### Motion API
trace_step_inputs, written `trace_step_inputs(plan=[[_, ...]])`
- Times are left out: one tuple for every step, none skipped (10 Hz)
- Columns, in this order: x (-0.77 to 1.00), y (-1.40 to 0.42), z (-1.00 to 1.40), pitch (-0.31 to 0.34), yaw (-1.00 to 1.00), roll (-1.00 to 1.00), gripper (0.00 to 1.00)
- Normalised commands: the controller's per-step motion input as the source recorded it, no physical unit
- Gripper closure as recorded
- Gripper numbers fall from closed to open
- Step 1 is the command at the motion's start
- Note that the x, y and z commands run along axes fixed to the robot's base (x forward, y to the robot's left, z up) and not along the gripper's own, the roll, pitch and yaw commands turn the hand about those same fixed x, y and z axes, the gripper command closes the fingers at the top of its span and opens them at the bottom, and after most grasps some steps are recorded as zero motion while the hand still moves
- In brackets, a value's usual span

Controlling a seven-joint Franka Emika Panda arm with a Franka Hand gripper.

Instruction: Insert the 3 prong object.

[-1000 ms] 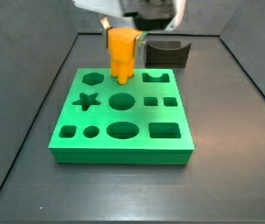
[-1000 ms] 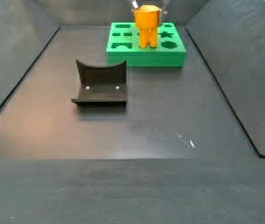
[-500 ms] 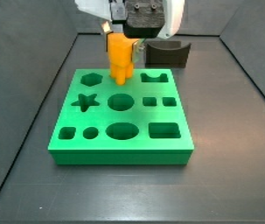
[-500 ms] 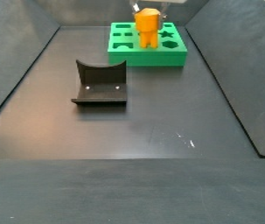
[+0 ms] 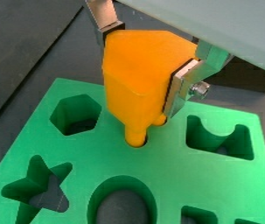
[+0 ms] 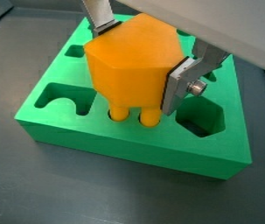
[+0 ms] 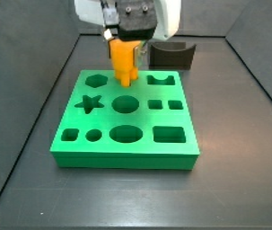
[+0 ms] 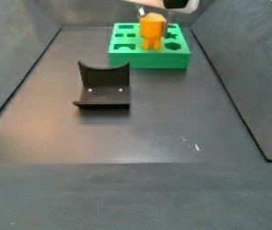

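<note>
My gripper [image 5: 144, 68] is shut on the orange 3 prong object [image 5: 141, 83], its silver fingers [image 6: 184, 80] pressed on the blocky body's two sides. The piece hangs upright with its prongs [image 6: 138, 115] partly down in the holes of the green block [image 6: 122, 144], near the block's far edge. In both side views the gripper [image 7: 126, 43] [image 8: 155, 22] holds the piece [image 7: 125, 61] [image 8: 153, 32] over the block [image 7: 126, 153] [image 8: 150, 61].
The green block carries several shaped holes: a star [image 7: 90, 103], a round one [image 7: 125, 104], a hexagon [image 5: 75, 116] and an arch cut-out [image 5: 219, 139]. A dark grey curved block [image 8: 102, 87] stands apart on the floor; it also shows behind the green block [image 7: 174, 52].
The gripper has come down with the orange piece, so its prongs now sit deeper in the green block's holes. The piece stays gripped.
</note>
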Motion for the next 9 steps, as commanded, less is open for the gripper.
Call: trace_step_inputs(plan=[[0.15,-0.02,-0.51,0.13,-0.04,0.34,1.0],[0.23,-0.01,-0.42,0.184,-0.04,0.36,1.0],[0.31,0.0,-0.35,0.203,-0.04,0.27,1.0],[0.22,0.0,-0.37,0.16,-0.01,0.19,1.0],[0.05,0.0,-0.39,0.021,0.0,0.03,1.0],[0.0,0.05,-0.31,-0.009,0.0,-0.1,1.0],[0.0,0.06,0.0,-0.004,0.0,-0.06,1.0],[0.0,0.0,0.0,0.0,0.0,-0.01,1.0],[0.0,0.0,0.0,0.0,0.0,0.0,1.0]])
